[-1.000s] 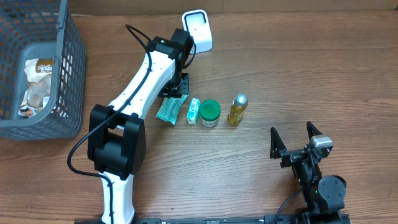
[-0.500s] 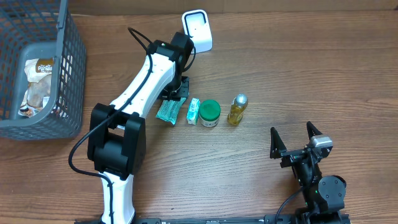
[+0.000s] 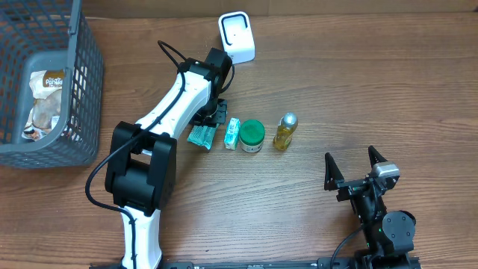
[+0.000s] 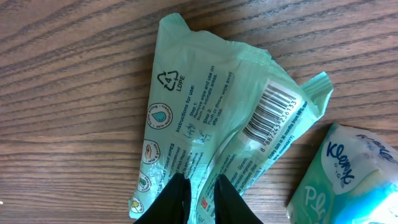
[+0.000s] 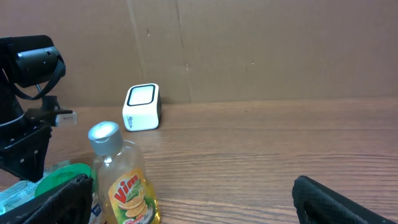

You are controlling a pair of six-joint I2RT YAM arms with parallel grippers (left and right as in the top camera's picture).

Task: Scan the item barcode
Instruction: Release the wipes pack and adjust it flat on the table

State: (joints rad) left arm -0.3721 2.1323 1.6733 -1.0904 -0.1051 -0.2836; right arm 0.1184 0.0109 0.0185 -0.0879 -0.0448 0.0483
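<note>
Wooden tabletop (image 3: 373,90) from overhead: my left end effector (image 3: 211,113) sits on the green wipes packet (image 3: 200,134), near the white scanner (image 3: 237,36), while the right end effector (image 3: 351,161) waits well apart, spread wide and empty. Left wrist view: the fingers (image 4: 177,202) are slightly apart over the packet's lower part, not yet pinching it, which leaves the barcode (image 4: 273,112) uncovered for scanning. Right wrist view: the scanner's window faces back toward the arms, so I judge the packet needs lifting toward it.
</note>
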